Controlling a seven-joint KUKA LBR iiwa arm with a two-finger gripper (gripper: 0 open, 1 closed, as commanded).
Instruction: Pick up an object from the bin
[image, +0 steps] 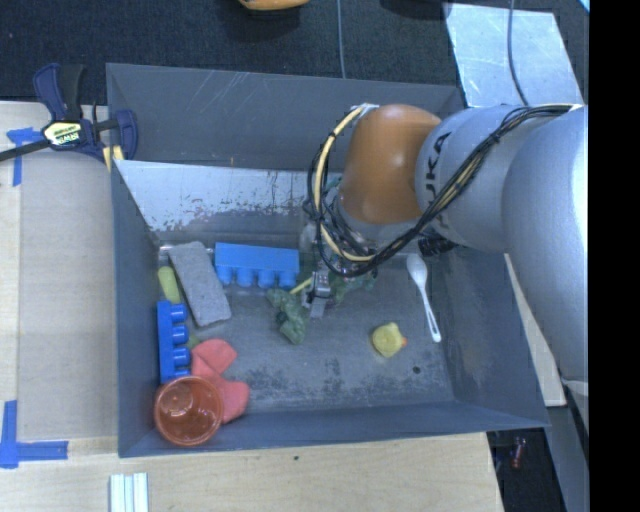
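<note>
Grey metal walls slope down to the floor of the bin (330, 385), where loose things lie spread rather than heaped. The arm reaches in from the right, and its gripper (320, 292) hangs low near the middle of the floor under the orange wrist cover (385, 165) and its cables. Directly at its tip lies a dark green crumpled toy (292, 322), sprawled down and to the left of the gripper, with its upper end touching or just beside the tip; which of the two cannot be made out. A blue studded block (255, 265) sits just beside them on the left, a white plastic spoon (424, 295) to the right, and a yellow lump (388, 340) lower right, apart from both. Whether the jaws stand apart or together cannot be told, since the wrist hides them. Judging by the pose, the step in hand looks like the descent onto the green toy. The next move would call for closing squarely on it without catching the blue block, then lifting straight up.
</note>
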